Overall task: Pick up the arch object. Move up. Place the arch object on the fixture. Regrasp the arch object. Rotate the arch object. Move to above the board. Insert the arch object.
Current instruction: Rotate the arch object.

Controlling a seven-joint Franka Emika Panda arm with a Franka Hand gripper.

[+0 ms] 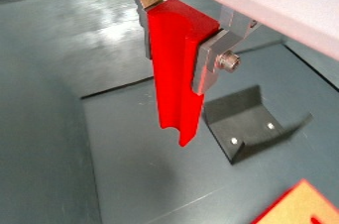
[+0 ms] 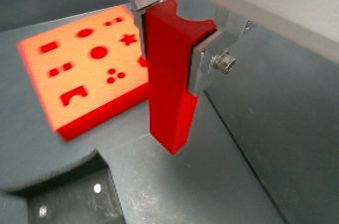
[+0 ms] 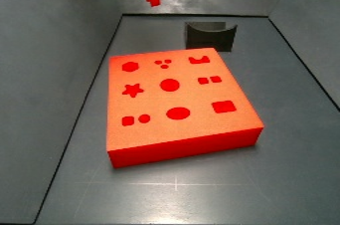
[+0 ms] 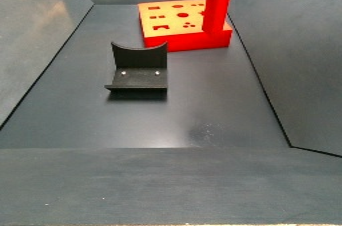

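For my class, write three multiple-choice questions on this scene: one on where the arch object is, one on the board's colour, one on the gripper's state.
1. Where is the arch object?
A. Lying on the board
B. Held in the air, hanging upright
C. Resting on the fixture

2. What colour is the board?
A. Orange-red
B. Blue
C. Grey

3. What is the state of the gripper?
A. Open and empty
B. Shut on the fixture
C. Shut on the arch object

Answers:
1 B: in both side views the bar hangs vertical, clear of the floor, apart from the fixture and the board.
2 A: both side views show an orange-red block with darker shaped holes.
3 C: both wrist views show the silver fingers pressed against the bar's upper part.
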